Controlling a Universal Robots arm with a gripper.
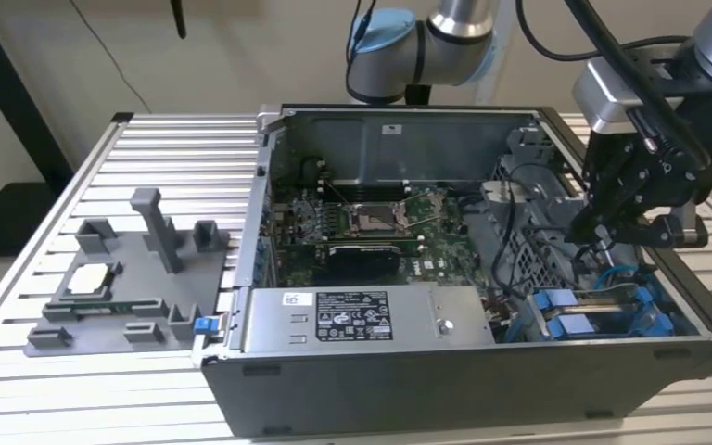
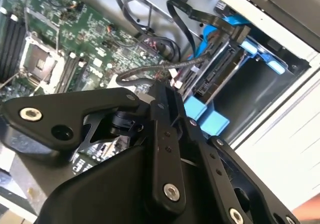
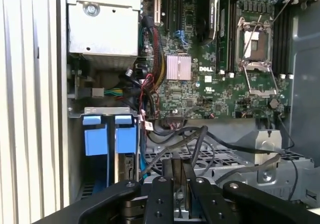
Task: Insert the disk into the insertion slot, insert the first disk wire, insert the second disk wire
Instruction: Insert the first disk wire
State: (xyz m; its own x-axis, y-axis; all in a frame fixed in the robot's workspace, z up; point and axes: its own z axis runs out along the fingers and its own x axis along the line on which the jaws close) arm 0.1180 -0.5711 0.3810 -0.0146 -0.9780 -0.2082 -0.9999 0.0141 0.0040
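Inside the open computer case (image 1: 455,371), the disk (image 2: 218,74) already sits in the insertion slot (image 3: 107,111). Its black wires (image 3: 200,136) look loose, so both wire steps seem undone. Near the disk, just above it, hangs the gripper (image 3: 181,166), drawn together; whether it pinches a wire cannot be told.

Plain beige wall (image 1: 208,56), slatted aluminium tabletop (image 1: 171,158), black post (image 1: 16,102) at the exterior view's left
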